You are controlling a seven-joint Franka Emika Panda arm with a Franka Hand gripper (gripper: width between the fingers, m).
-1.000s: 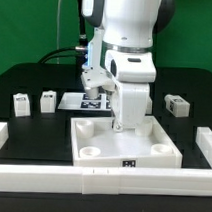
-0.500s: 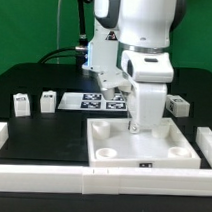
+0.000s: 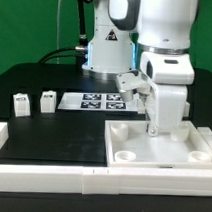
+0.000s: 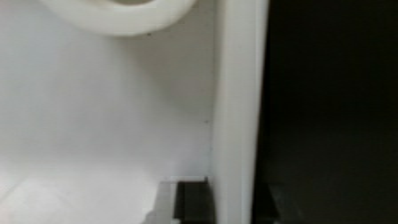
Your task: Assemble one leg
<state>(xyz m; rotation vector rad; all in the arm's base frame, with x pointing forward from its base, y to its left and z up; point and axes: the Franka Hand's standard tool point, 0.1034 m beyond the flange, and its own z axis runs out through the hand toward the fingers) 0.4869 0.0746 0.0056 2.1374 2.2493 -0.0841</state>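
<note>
Your gripper [image 3: 151,127] meets the tray [image 3: 127,163] at its wall; the fingers clamp it. A loose hold could skew the tray.

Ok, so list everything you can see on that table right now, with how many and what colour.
small blocks: two, white with black tags, exterior view's left, apart
tray: one, white, exterior view's right, near the front
marker board: one, white with black tags, flat, behind the middle
rails: white, along the front and the exterior view's left edge
table: one, black
arm: one, white, above the tray
gripper: one, down at the tray's far wall
</note>
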